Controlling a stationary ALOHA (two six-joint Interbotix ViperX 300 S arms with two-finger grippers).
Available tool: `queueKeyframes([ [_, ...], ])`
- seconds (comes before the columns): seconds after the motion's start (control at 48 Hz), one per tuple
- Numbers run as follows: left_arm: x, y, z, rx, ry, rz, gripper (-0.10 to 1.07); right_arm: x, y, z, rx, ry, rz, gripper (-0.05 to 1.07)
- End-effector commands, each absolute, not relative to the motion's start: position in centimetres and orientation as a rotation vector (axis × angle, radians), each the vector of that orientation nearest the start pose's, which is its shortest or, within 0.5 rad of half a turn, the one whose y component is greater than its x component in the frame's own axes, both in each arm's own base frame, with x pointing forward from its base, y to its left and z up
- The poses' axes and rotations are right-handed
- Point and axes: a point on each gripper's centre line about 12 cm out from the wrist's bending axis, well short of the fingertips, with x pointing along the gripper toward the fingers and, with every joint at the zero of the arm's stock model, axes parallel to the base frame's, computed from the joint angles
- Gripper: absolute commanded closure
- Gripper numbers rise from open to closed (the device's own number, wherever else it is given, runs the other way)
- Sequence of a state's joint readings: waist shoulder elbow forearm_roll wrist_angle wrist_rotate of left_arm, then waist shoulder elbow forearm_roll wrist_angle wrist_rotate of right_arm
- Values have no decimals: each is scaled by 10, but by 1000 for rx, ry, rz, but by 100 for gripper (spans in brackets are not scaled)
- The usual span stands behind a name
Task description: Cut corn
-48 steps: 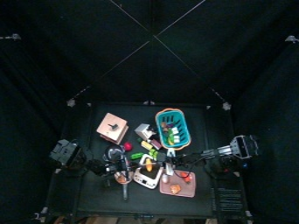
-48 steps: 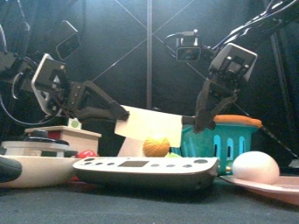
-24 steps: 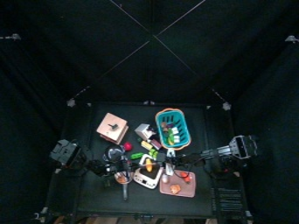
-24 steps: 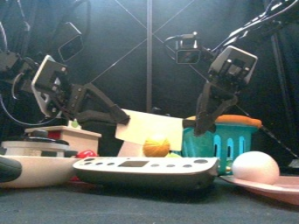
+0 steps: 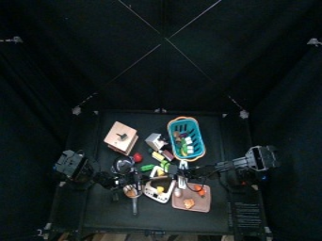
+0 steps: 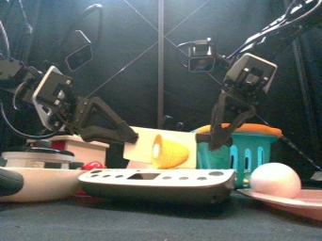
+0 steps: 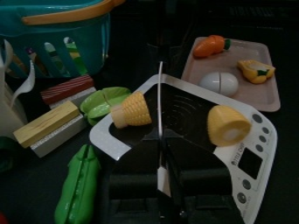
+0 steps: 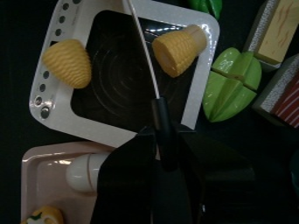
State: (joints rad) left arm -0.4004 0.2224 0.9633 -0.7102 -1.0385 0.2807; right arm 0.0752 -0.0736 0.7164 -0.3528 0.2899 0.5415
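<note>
The corn lies in two yellow halves on a black scale with a white rim. In the left wrist view a thin knife blade rises from my left gripper and stands between the halves. The right wrist view shows the same halves, with a blade and black handle held in my right gripper. Both grippers meet over the scale in the top view. The front view shows one half, cut face showing.
A pink tray with an egg and orange pieces lies beside the scale. A teal basket stands behind it. A green pea pod, a split green vegetable and a wooden block lie close by. A white bowl is front left.
In the front view the corn half now stands higher and larger, its cut face turned toward the camera. The left arm has moved a little down; the right arm has barely moved.
</note>
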Motion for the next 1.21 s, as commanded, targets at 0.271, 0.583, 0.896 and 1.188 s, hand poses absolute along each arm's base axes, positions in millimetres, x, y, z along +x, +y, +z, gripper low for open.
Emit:
queueKeyframes([
  [0.271, 336, -71, 126, -17, 155, 195, 60, 357, 12, 191, 117, 813, -114, 47],
  [0.583, 334, -73, 144, -16, 90, 164, 60, 358, 12, 199, 107, 789, -109, 47],
  [0.896, 334, -73, 143, -14, 93, 164, 60, 359, 13, 200, 105, 788, -107, 47],
  [1.188, 333, -73, 149, -11, 64, 160, 60, 359, 13, 201, 104, 783, -106, 47],
])
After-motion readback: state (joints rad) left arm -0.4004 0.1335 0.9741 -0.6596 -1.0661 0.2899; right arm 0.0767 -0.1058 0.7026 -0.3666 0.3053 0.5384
